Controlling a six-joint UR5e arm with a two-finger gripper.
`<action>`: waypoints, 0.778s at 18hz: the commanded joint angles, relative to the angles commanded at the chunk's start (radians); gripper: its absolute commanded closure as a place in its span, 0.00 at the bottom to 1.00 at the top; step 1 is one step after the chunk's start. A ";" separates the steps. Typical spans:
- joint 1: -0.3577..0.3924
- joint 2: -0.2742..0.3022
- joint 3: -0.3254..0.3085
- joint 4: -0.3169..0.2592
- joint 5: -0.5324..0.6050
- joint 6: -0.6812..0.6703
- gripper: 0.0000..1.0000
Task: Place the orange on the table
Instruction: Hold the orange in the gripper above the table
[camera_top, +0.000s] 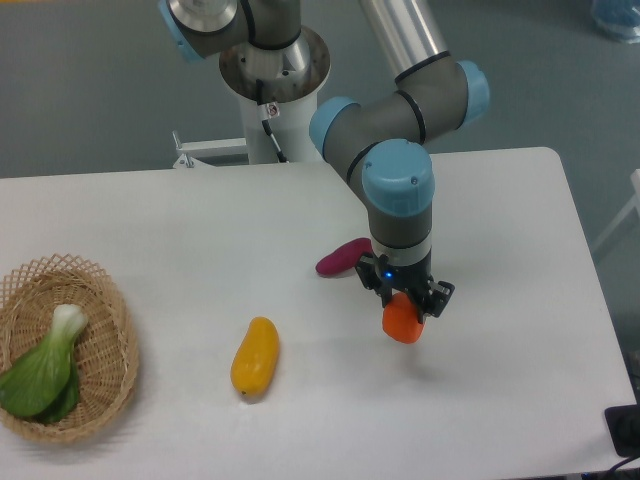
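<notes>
Across the whole lower frame runs the table (150, 210), white and matte, rounded at its far right corner. Arm descends from the upper middle, wrist pointing straight down over the right-centre of the top.

Left edge: wicker basket (110, 330) holding a leafy green vegetable (45, 365). Well apart from the work.

Mid-table: elongated yellow fruit (255, 356), long axis running near-to-far with a slight tilt. Left of the gripper, clear gap between.

Purple sweet potato (342, 257) lies just behind and left of the wrist, partly hidden by it.

Gripper (406, 312) is pinching the orange (402, 322), fingers clamped on its upper flanks, most of the fruit hanging below the tips. Faint shadow sits on the table down and right of the fruit, separate from it, so I judge the orange is held off the surface, not resting.

Key relation: the bare tabletop lies directly under the orange, nothing between. Move needed looks like a straight descent, then release. Round fruit, no long axis to mind; may roll once let go. Yellow fruit and sweet potato both seem far enough off the drop spot.
</notes>
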 joint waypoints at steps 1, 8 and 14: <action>0.002 0.000 0.000 -0.002 0.002 -0.002 0.72; 0.002 0.002 -0.006 -0.003 -0.002 0.003 0.71; 0.003 0.003 -0.021 -0.003 0.002 0.002 0.71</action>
